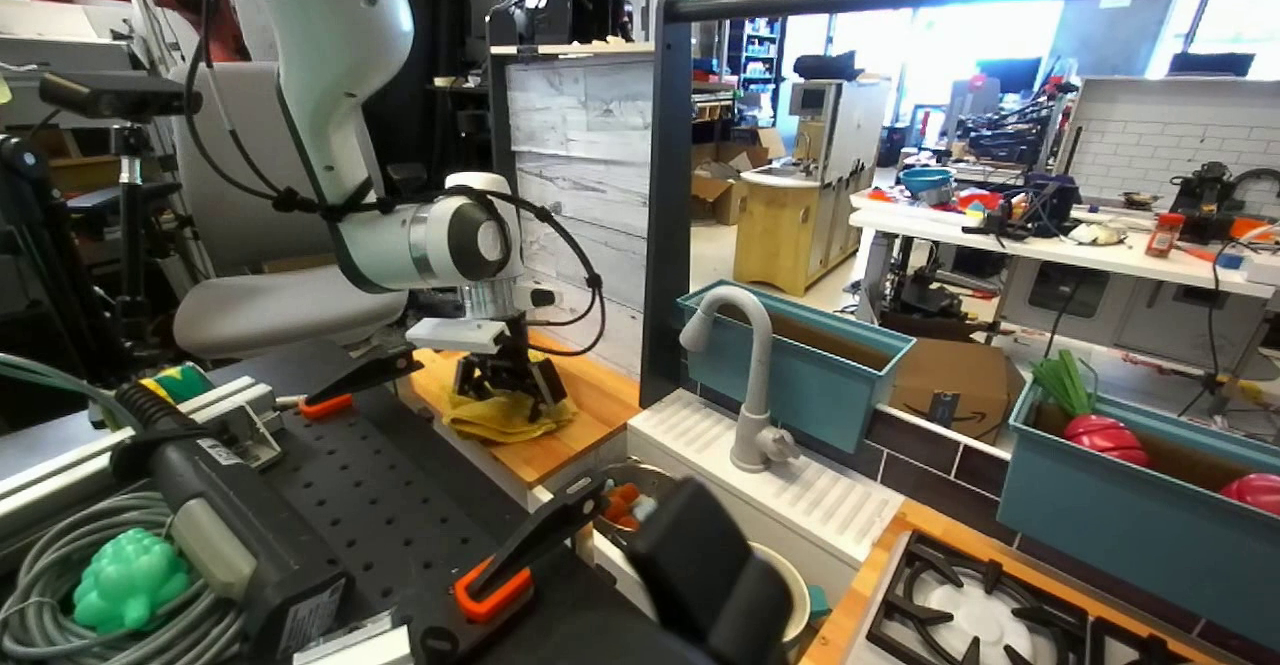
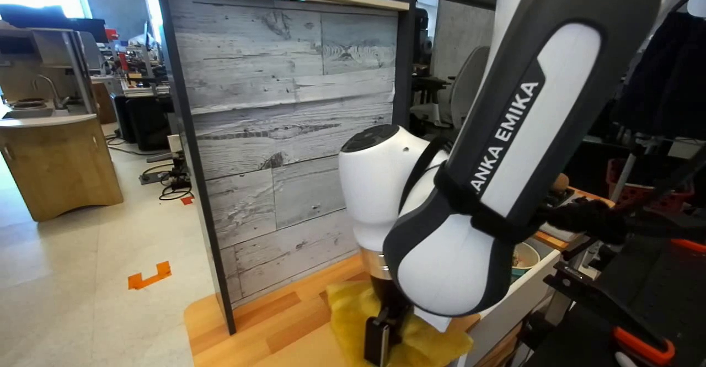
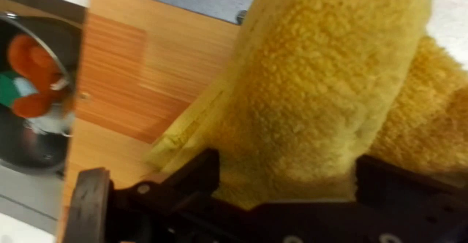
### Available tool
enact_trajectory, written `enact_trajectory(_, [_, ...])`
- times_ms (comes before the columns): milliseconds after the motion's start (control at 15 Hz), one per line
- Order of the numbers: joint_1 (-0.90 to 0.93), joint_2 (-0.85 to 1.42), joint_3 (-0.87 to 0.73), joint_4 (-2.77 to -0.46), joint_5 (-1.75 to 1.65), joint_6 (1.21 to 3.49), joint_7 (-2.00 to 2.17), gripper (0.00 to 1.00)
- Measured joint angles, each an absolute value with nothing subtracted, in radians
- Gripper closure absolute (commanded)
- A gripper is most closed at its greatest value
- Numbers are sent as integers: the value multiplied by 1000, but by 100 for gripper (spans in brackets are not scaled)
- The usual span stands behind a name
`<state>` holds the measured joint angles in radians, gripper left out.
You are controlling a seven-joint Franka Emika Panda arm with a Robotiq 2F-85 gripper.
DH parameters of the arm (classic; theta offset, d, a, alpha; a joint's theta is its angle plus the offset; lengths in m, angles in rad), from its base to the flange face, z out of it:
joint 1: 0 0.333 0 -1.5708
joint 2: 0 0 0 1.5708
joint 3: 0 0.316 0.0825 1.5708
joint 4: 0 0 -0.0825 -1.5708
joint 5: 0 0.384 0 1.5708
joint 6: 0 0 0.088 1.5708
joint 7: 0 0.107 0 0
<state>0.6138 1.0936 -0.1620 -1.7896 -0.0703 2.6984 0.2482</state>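
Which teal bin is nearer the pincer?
The teal bin right behind the grey faucet. The stove-side bin sits farther from the pincer at the yellow cloth, and shows red items inside.

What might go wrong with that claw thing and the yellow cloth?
The gripper stands open, with yellow cloth between its jaws; closing might catch only a fold, which could slip out. The cloth lies near the edge of the wooden counter, so a sideways nudge might drag it off.
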Motion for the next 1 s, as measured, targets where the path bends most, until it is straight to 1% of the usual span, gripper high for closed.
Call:
enact_trajectory(267, [597,1077,-229,-1858,-134,2698,250,0])
enact_trajectory(533, [607,1077,-221,-1852,-202,2698,246,0])
enact_trajectory(733, [634,1088,-180,-1806,-238,2698,243,0])
enact_trajectory(1000, [691,1145,-132,-1656,-238,2689,263,0])
